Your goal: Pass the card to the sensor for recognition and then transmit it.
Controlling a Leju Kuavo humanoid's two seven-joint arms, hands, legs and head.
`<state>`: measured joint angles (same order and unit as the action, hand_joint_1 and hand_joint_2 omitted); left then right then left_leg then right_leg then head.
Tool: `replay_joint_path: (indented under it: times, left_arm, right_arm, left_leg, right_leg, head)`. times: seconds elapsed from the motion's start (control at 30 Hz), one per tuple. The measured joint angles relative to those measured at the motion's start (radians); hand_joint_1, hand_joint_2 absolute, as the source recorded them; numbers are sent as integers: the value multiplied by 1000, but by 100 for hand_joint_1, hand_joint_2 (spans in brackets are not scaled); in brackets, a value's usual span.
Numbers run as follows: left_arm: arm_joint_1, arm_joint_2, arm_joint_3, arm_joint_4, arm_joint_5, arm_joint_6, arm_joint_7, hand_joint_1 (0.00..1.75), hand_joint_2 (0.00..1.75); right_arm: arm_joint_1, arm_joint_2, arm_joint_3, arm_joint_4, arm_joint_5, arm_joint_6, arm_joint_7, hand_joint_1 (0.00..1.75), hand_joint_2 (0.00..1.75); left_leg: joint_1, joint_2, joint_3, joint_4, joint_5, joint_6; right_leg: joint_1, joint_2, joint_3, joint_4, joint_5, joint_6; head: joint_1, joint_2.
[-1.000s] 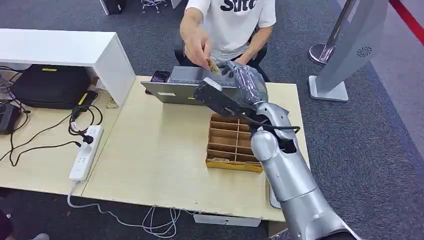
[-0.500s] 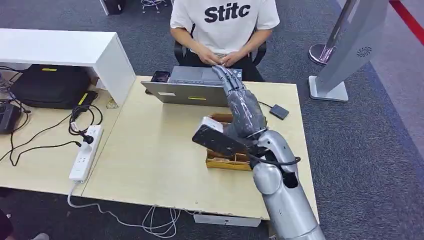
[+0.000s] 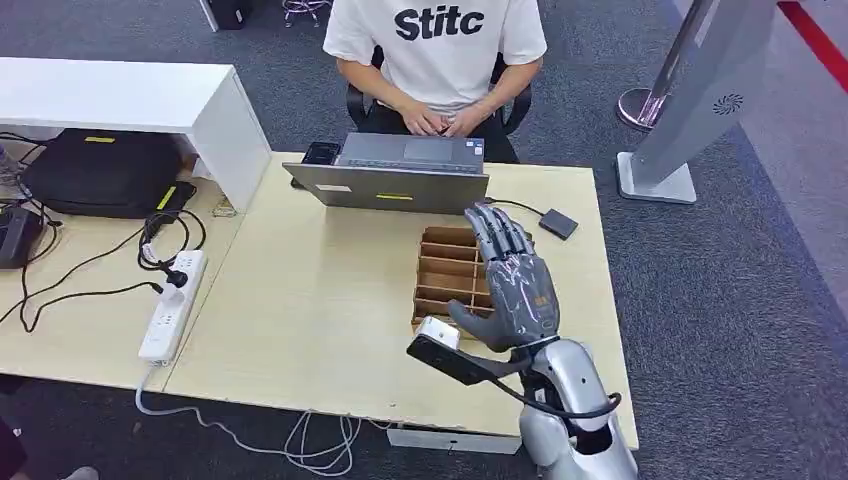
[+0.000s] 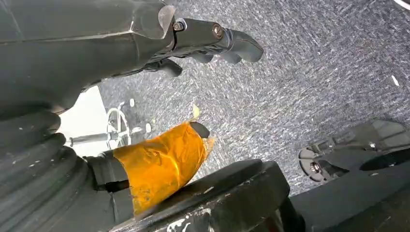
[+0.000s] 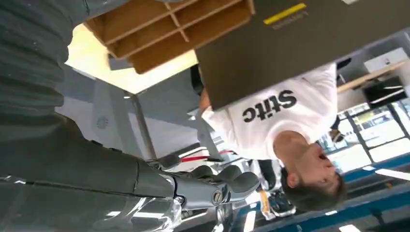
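Note:
My right hand (image 3: 515,285) hovers open over the wooden divider box (image 3: 448,266), fingers spread and pointing toward the person, with nothing in it. Its fingers (image 5: 217,189) show bare in the right wrist view, with the box (image 5: 159,29) and the laptop (image 5: 300,43) beyond. The small black sensor (image 3: 558,223) lies on the table just right of the laptop (image 3: 390,185), on a cable. The person's hands (image 3: 440,120) are together behind the laptop; I cannot make out the card in them. My left hand (image 4: 159,38) hangs over grey carpet and holds nothing.
The seated person (image 3: 440,40) faces me across the table. A power strip (image 3: 172,305) and cables lie on the left desk, beside a black bag (image 3: 100,170) and a white shelf (image 3: 120,95). A grey kiosk stand (image 3: 700,90) rises at the right.
The person took the card from my right hand and pulled both hands back. My right hand then drew back toward me and lower, from the laptop to above the box.

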<state>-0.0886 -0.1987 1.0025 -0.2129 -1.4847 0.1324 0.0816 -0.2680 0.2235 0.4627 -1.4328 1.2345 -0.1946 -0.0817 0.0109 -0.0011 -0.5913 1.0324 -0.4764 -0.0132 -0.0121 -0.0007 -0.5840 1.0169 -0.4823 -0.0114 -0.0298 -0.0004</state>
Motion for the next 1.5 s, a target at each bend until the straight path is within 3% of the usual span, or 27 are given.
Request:
replay_joint_path:
  times: [0.4,1.1,1.3,1.5]
  left_arm:
    - [0,0,22,0,2,5,1,0,175]
    - [0,-1,37,0,-6,5,2,0,175]
    - [0,-1,37,0,-13,5,3,0,175]
    - [0,-1,37,0,-24,5,3,0,175]
  right_arm:
    - [81,-26,-66,21,41,-21,-2,0,175]
    - [91,-32,-103,132,158,-57,44,0,175]
    - [91,-32,-103,152,232,-89,73,0,175]
    - [89,-37,-77,169,331,-126,162,0,175]
  left_leg:
    - [0,0,0,0,0,0]
    - [0,0,0,0,0,0]
    - [0,0,0,0,0,0]
    - [0,0,0,0,0,0]
  right_leg:
    - [0,0,0,0,0,0]
    - [0,0,0,0,0,0]
    - [0,0,0,0,0,0]
    - [0,0,0,0,0,0]
  head:
    - [0,0]
    - [0,0]
    - [0,0]
    - [0,0]
